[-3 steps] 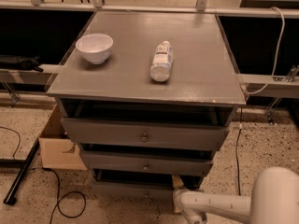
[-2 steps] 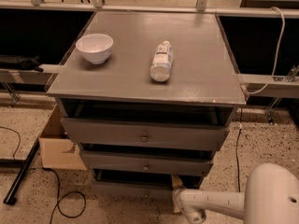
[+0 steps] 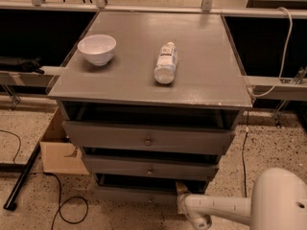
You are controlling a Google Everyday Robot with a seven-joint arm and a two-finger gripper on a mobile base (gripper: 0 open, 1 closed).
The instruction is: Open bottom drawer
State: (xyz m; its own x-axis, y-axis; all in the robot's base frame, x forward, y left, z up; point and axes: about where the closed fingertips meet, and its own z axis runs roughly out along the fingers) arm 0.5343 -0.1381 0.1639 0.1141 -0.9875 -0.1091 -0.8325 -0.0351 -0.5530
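We look down on a grey wooden cabinet (image 3: 201, 75) with 3 drawers stacked in its front. The bottom drawer (image 3: 129, 194), the lowest grey front, sits at 6 o'clock in the view, just above the speckled floor (image 3: 268, 147). A dark gap shows above its top edge, and its knob is too dim to make out. Above it is the middle grey drawer (image 3: 120, 166) with a small round metal knob (image 3: 149, 170). Above that is the wider top grey drawer (image 3: 192, 140) with its own knob (image 3: 147, 141).

The gripper (image 3: 181, 190) is at the right end of the bottom drawer's front, at about 5 o'clock in the view. It is carried by a white arm (image 3: 225, 207) that reaches in from the lower right corner. It appears as a pale tan piece right against the drawer front. It is mostly open and closing, but we cannot tell whether it grips anything.

On the cabinet's flat grey surface, a white round bowl (image 3: 97, 48) stands upright at 10 o'clock. A clear plastic bottle (image 3: 166, 63) lies on its side near the middle, well apart from the bowl. The bottle has a pale label, but we cannot read any writing on it.

At 8 o'clock of the cabinet, a brown cardboard box (image 3: 57, 155) rests on the floor against its left side. A black pole (image 3: 21, 176) and a black cable (image 3: 67, 210) lie beside it. A white cable (image 3: 284, 47) hangs at 2 o'clock.
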